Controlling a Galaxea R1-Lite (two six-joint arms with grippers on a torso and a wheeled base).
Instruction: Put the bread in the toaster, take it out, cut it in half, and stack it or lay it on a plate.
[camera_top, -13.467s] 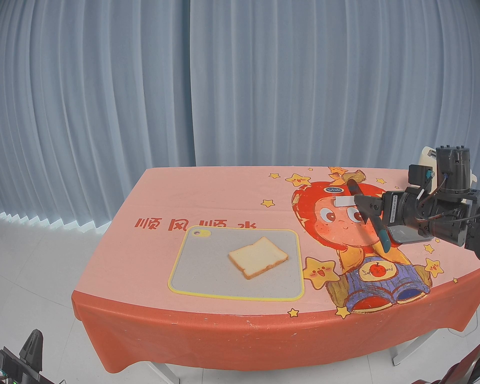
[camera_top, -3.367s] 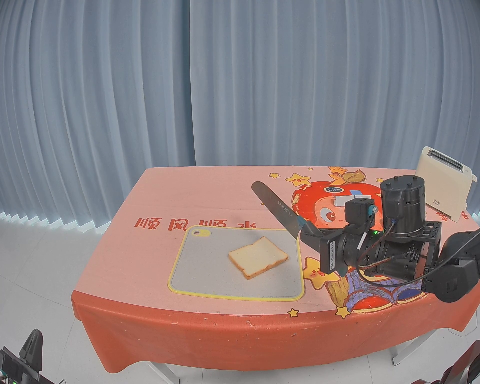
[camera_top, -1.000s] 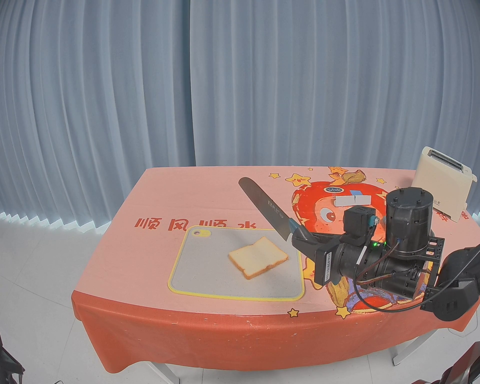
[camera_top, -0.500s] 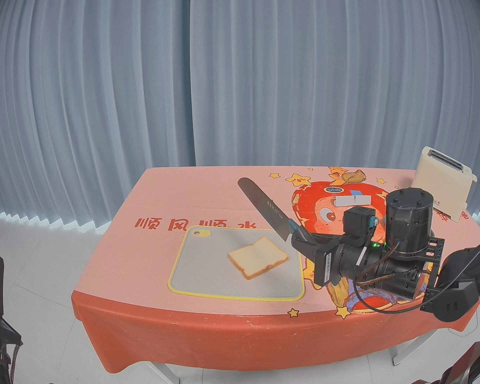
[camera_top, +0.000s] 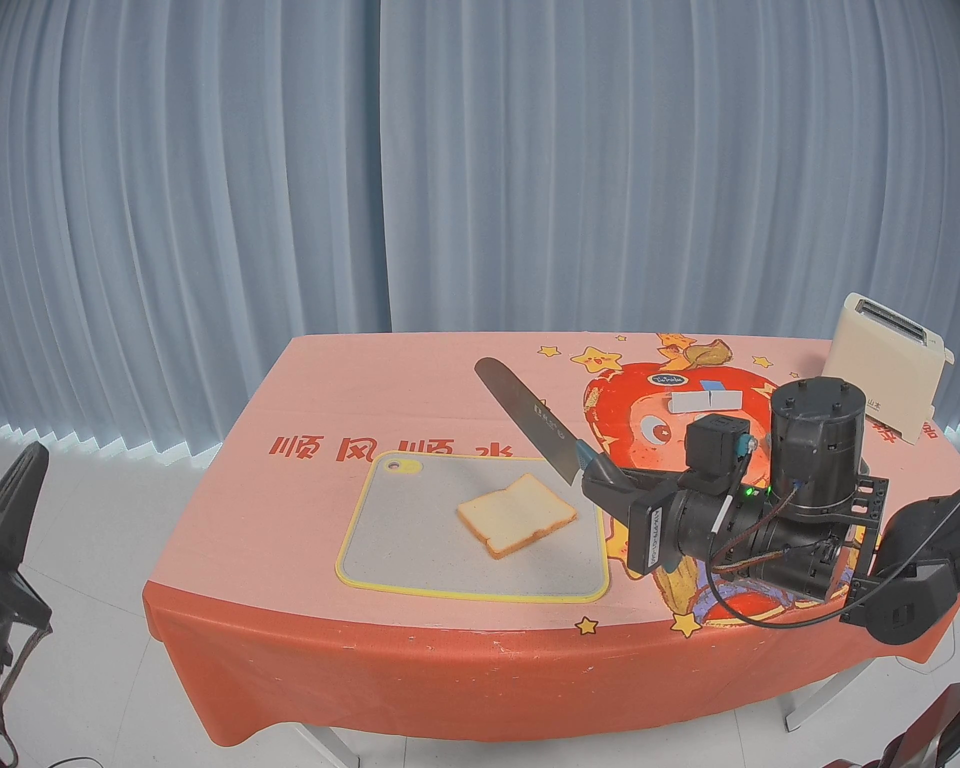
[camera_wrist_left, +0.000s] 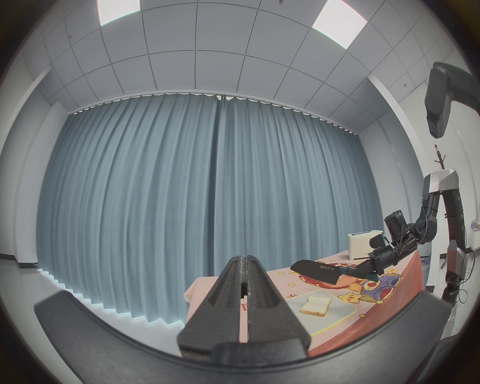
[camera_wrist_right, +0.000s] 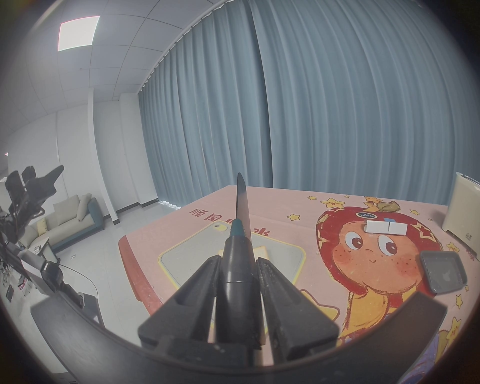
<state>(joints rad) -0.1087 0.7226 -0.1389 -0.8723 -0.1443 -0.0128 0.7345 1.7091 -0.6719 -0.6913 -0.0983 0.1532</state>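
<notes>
A slice of bread (camera_top: 517, 514) lies flat on the grey cutting board (camera_top: 420, 540), toward its right half. My right gripper (camera_top: 610, 485) hovers just right of the board, shut on the handle of a knife (camera_top: 525, 405). The blade slants up and away over the board's far right corner, above the bread. In the right wrist view the knife (camera_wrist_right: 241, 210) points out over the board (camera_wrist_right: 195, 250), with the bread (camera_wrist_right: 260, 252) partly hidden behind the handle. The toaster (camera_top: 890, 365) stands at the far right. My left gripper (camera_wrist_left: 244, 285) is shut with nothing in it, off the table's left side.
A dark square plate (camera_wrist_right: 442, 270) lies right of the cartoon face on the cloth, near the toaster (camera_wrist_right: 465, 207). Two small white tags (camera_top: 707, 401) lie on the cloth behind my right arm. The orange tablecloth's front edge (camera_top: 500, 640) runs close below the board.
Over several seconds my right arm carried the knife from the table's right side to above the board; in the last second it barely moved. My left arm has risen at the lower left.
</notes>
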